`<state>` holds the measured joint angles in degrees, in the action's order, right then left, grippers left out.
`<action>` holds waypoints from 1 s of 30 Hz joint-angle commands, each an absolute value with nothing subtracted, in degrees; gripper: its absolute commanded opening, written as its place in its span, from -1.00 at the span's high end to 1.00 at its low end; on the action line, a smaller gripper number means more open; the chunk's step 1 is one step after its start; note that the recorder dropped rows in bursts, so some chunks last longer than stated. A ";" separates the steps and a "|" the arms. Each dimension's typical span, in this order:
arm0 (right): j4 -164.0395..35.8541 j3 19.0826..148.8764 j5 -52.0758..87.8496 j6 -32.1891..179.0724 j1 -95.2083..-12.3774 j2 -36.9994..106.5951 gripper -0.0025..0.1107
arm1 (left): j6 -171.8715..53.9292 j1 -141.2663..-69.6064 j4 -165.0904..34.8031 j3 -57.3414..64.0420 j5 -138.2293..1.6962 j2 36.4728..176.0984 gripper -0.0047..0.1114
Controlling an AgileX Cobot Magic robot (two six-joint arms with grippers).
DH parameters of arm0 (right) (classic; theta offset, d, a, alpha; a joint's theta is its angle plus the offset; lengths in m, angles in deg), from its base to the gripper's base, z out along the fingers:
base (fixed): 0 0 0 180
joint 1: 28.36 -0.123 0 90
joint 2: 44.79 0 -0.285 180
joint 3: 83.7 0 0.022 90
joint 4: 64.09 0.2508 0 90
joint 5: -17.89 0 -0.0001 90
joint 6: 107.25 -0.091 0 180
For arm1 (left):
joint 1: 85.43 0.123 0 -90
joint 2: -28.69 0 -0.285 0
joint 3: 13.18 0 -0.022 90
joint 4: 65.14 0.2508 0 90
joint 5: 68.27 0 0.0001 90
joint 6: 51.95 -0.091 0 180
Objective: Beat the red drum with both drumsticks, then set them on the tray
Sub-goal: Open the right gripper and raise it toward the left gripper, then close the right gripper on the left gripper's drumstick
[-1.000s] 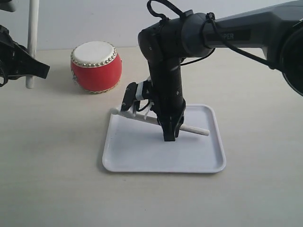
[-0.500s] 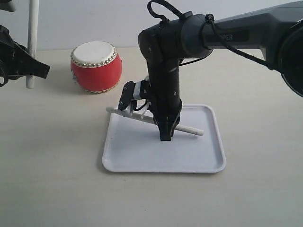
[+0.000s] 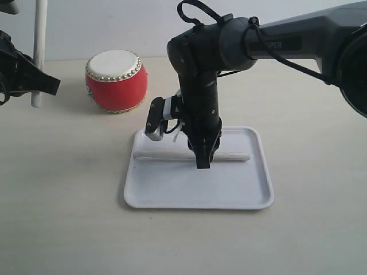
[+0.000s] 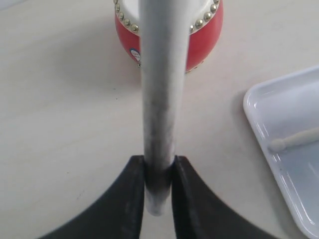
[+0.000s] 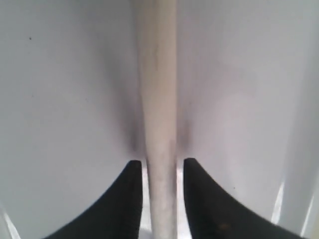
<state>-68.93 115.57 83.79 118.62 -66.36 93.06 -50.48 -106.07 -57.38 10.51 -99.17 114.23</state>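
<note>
The red drum (image 3: 116,80) stands on the table behind the white tray (image 3: 195,200). One pale drumstick (image 3: 166,156) lies flat across the tray. My right gripper (image 3: 203,160) points down over its middle, and the right wrist view shows its jaws open, with a thin gap either side of that drumstick (image 5: 158,99). At the far left my left gripper (image 3: 35,80) is shut on the other drumstick (image 3: 39,40) and holds it upright. In the left wrist view this stick (image 4: 162,89) crosses in front of the drum (image 4: 202,45). The tray corner (image 4: 299,109) also shows there.
My right arm (image 3: 275,40) reaches in from the upper right above the tray. The rounded tip of the tray's stick (image 4: 279,144) shows in the left wrist view. Bare beige table (image 3: 69,189) surrounds the tray.
The drumstick under my right gripper has gone from tilted, one end raised, to lying flat on the tray. The right jaws have come apart from it. The left arm has not moved.
</note>
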 commanded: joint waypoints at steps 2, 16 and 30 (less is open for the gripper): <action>-68.93 115.45 82.45 118.52 -66.32 92.99 0.14 | -50.34 -106.00 -57.40 10.70 -98.34 113.88 0.92; -41.15 115.45 76.03 125.23 -64.26 78.52 0.08 | -55.81 -106.00 -62.93 13.47 -91.67 113.88 0.92; 15.24 109.64 87.85 158.61 -47.01 77.60 0.08 | -123.87 -95.81 -128.95 13.47 -109.43 115.60 0.92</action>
<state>3.96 111.59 85.99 151.75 -49.20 78.09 -111.04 -99.49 -115.44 13.34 -103.75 114.54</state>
